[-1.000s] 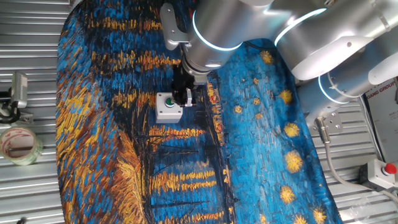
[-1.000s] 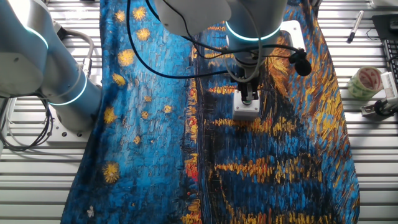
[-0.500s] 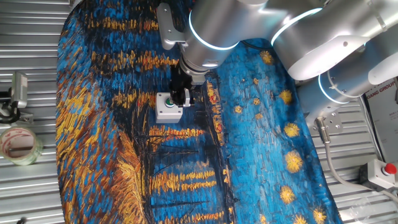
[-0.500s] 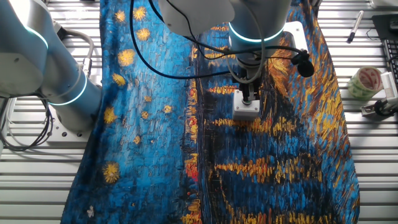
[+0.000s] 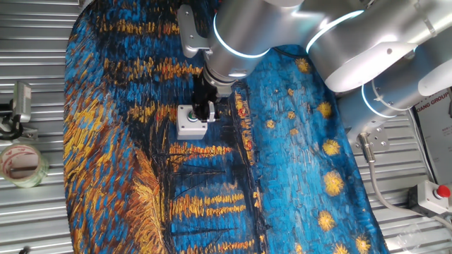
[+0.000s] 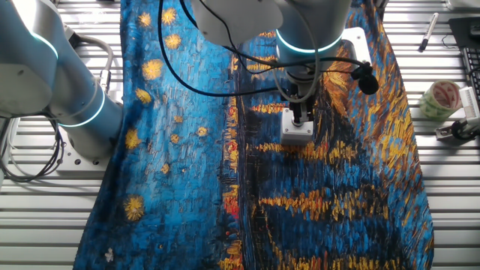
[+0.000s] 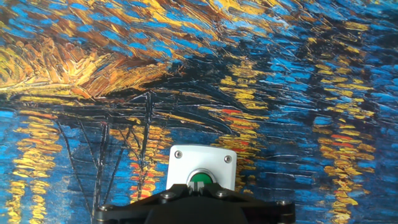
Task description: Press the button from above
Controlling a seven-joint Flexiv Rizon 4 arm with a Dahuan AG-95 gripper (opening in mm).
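Painted cloth (image 5: 127,106) over a ribbed metal desk (image 5: 28,219).
Jaws (image 5: 205,111) hang above the green button (image 7: 199,180); they are closed; tape roll (image 6: 440,97) far right.

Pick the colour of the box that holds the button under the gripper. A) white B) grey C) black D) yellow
A: the box is white with a screw in each upper corner, and the green button sits in its top, just ahead of the gripper.
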